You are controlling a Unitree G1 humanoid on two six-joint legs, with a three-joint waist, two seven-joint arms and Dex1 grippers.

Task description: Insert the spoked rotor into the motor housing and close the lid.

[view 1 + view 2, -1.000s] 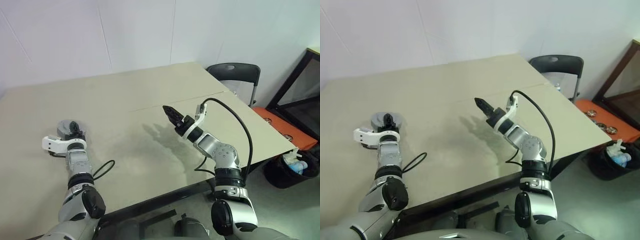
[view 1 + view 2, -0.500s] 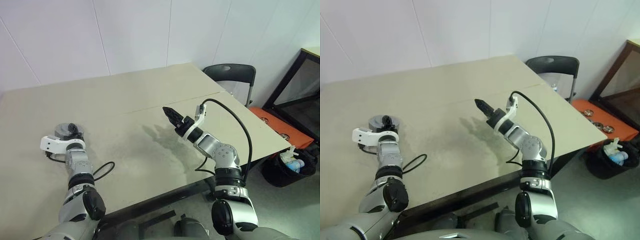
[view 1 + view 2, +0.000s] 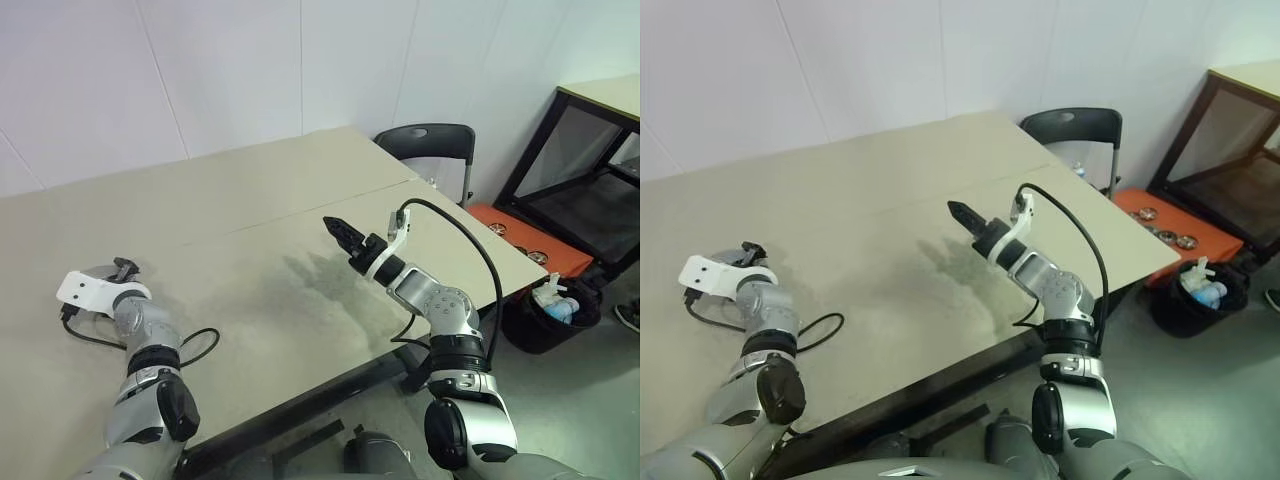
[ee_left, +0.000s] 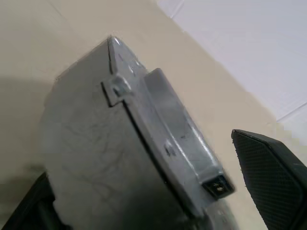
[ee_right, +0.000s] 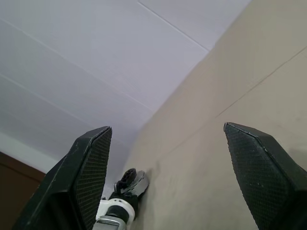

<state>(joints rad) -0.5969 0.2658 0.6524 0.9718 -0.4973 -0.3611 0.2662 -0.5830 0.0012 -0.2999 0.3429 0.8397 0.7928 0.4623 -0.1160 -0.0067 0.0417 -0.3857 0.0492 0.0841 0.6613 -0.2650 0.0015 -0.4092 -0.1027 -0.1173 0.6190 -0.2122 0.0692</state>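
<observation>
Since the earlier frame the left gripper (image 3: 122, 266) has swung out toward 9 o'clock and spread its fingers. They now stand either side of the housing (image 4: 180, 132), one finger clear of its rim. The housing rests on the left part of the table. Its lid (image 4: 91, 158) seems to be on, plain grey face out, though this close view is hard to read. If so, the rotor is probably inside and the task is all but done. The right gripper (image 3: 330, 222) hovers mid-table, spread and empty.
</observation>
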